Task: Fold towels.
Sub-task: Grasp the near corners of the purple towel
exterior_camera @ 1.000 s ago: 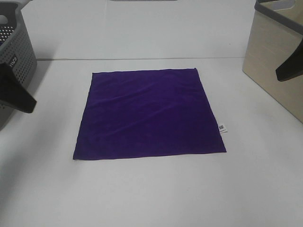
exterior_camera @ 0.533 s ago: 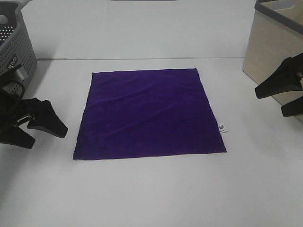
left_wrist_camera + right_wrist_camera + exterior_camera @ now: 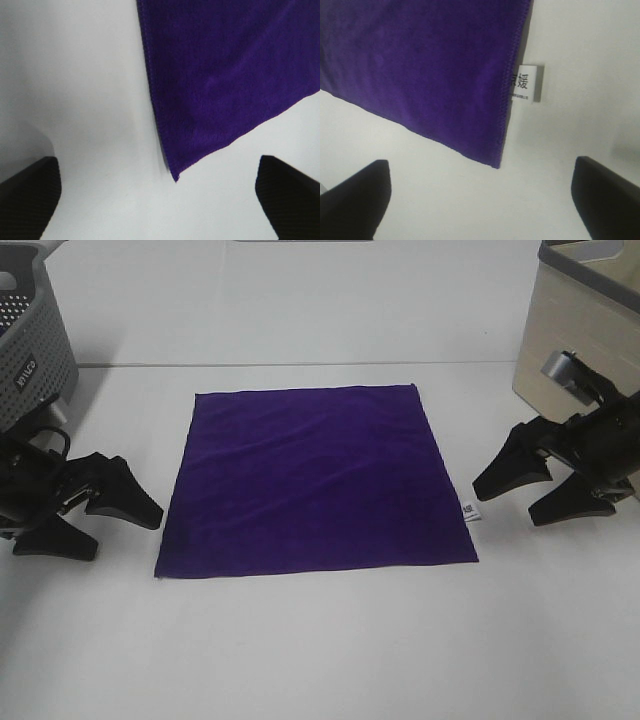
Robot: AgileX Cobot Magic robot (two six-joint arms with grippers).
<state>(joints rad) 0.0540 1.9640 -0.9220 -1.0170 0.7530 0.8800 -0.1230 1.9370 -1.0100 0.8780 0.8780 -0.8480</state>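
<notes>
The deep purple towel [image 3: 315, 480] lies flat and spread out as a square in the middle of the white table, its small white tag [image 3: 469, 511] on the right edge. My left gripper [image 3: 128, 535] is open and empty, just left of the towel's near left corner. The left wrist view shows that corner [image 3: 174, 176] between the open fingers [image 3: 27, 195]. My right gripper [image 3: 506, 504] is open and empty, just right of the tag. The right wrist view shows the towel's near right corner [image 3: 495, 162] and the tag [image 3: 525, 82] between the open fingers [image 3: 607, 195].
A grey perforated basket [image 3: 30, 340] stands at the back left, behind the left arm. A beige bin [image 3: 580, 350] with a grey rim stands at the back right, behind the right arm. The white table [image 3: 320, 640] runs on in front of the towel.
Both arms have come in from the sides and down toward the towel's near corners, with their fingers open. The towel has not moved.
</notes>
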